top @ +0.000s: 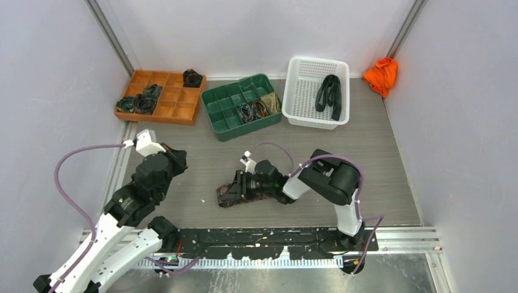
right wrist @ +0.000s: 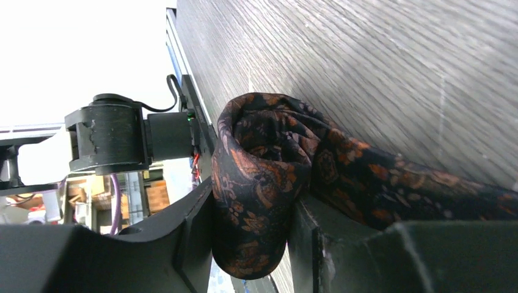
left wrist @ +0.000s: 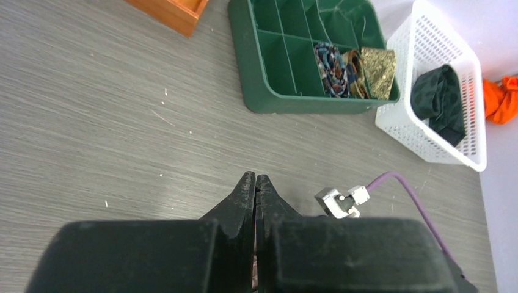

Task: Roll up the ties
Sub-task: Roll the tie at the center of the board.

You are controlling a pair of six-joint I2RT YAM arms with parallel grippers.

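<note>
Right gripper (right wrist: 250, 227), low at centre frame, is clamped on one brown patterned tie (right wrist: 269, 171), partly coiled on the table (top: 379, 165). Left gripper (left wrist: 255, 183), at left, has its fingers pressed together. Along the top: one orange tray (top: 174, 111), one green tray (top: 225, 101) with three rolled ties (left wrist: 351, 68), one white basket (top: 302, 91) holding one black tie (top: 330, 94).

Tabletop (top: 379, 152) was grey. On it lay orange tray (top: 183, 113), green tray (top: 227, 110), white basket (top: 299, 97), orange cloth (top: 381, 74), brown tie (top: 225, 196).

No legible text or labels anywhere.
</note>
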